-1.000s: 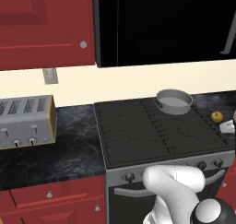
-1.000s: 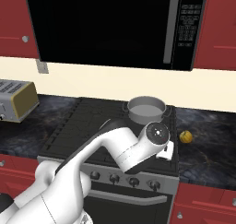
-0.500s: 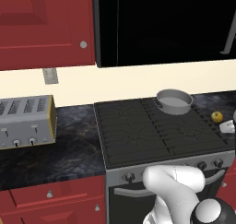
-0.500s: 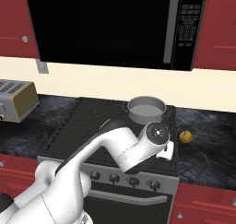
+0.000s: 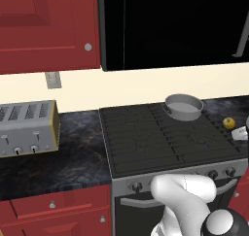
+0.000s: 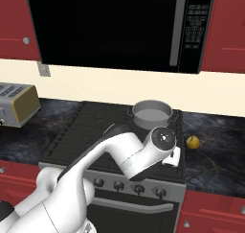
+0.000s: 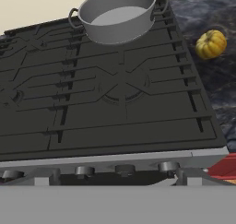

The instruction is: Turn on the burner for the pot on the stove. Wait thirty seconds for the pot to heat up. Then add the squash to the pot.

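Gripper jaws gape wide, empty, near the stove [image 7: 115,103] knobs [image 7: 123,169]; pick the knob matching the pot's [image 7: 117,13] back-right burner.

Red cabinets [image 5: 44,26], cream wall [image 5: 146,87]

The stove [image 5: 165,138] sits set into the counter [image 5: 73,155], with the microwave [image 5: 175,26] hanging directly above it. The pot [image 5: 183,107] stands on the stove's back burner at about 1 o'clock from the cooktop's centre. The squash [image 5: 228,123] lies on the counter off the stove's right edge, at about 4 o'clock from the pot and apart from it. The counter just beside the squash is bare. The toaster [image 5: 26,128] stands on the counter well to the stove's left, at 9 o'clock. The knobs [image 6: 136,188] line the stove's front edge, at 6 o'clock from the grates.
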